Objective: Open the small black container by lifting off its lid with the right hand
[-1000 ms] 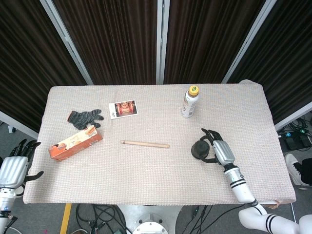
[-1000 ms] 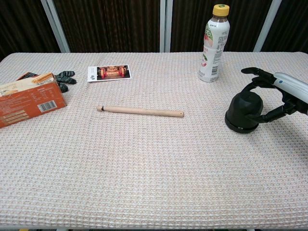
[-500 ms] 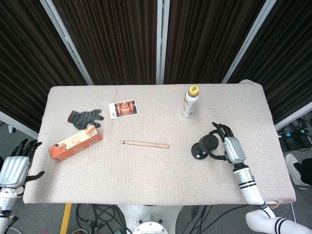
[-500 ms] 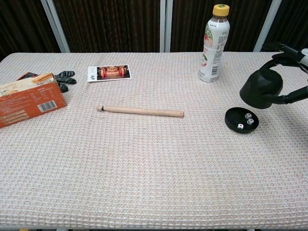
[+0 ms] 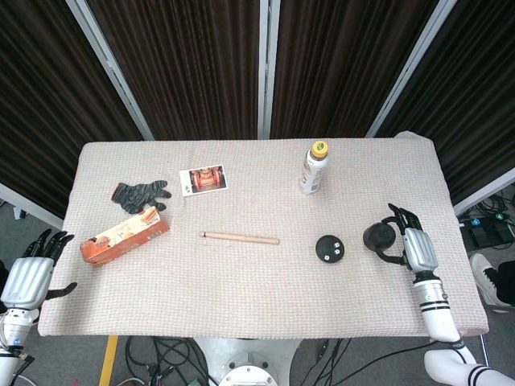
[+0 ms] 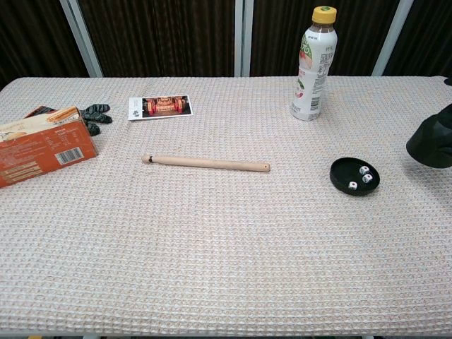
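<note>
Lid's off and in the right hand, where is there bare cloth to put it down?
The right hand holds the lid above bare cloth between the open base and the table's right edge. The front strip below the wooden stick is bare too. It is crowded at far left: orange box, glove, photo.

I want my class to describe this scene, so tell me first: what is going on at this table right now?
The right robot hand holds the black lid out to the right of the open container base, which sits on the table with small dice inside. So the container is open. The left robot hand hangs idle off the table's left edge, holding nothing. A bottle, wooden stick, orange box, glove and photo card lie untouched.
</note>
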You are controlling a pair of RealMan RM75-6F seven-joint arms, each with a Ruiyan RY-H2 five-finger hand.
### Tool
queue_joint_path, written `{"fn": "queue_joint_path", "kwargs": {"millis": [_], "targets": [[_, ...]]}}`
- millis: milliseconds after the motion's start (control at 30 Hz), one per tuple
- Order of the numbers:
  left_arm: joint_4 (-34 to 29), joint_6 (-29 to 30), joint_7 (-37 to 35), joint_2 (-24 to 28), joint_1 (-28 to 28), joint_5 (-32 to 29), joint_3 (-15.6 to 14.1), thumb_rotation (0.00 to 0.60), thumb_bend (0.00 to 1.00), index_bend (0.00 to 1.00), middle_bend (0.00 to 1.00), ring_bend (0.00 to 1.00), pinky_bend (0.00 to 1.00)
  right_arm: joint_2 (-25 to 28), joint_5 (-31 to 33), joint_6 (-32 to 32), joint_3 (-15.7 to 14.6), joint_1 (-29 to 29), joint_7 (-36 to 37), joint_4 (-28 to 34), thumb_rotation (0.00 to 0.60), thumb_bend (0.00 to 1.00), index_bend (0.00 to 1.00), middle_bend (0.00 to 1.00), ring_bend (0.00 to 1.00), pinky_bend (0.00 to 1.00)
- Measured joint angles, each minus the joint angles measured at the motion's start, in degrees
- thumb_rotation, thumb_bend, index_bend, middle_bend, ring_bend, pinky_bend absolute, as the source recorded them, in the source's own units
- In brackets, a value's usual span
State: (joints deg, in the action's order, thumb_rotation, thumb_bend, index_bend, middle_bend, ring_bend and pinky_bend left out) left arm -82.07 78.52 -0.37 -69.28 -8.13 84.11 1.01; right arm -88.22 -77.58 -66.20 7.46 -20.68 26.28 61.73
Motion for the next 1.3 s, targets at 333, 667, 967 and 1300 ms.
{"fn": "queue_joint_path", "kwargs": {"millis": [333,667,967,1300], "targets": [[-0.2,1.4,-0.4,0.3,0.2,-0.2,0.8,0.6,0.12,0.14,0.09,0.0,0.18,2.5,-0.9,-1.2,0.2,0.6,0.6,1.3,0.6,0.0,0.0,0.0,0.0,0.0],[-0.5,2.7,0.2,0.1,0.2,0.0,1.5,0.6,0.12,0.14,0.09,0.0,0.18,9.6,-5.6,-10.6,-0.9,3.8,-8.9,8.8,0.6,0.0,0.0,0.0,0.0,0.0],[0.3,4.5,0.6,-0.9,0.0,0.8,2.3,0.6,0.12,0.14,0.09,0.0,0.18,13.9,-6.0,-15.7,-4.7,10.8,-28.6,16.3,0.6,0.0,0.0,0.0,0.0,0.0],[1.0,5.9,0.9,-1.3,0.2,1.4,2.4,0.6,0.12,0.14,0.09,0.0,0.18,12.6,-6.6,-15.4,-5.4,11.6,-24.7,14.4,0.6,0.0,0.0,0.0,0.0,0.0]]}}
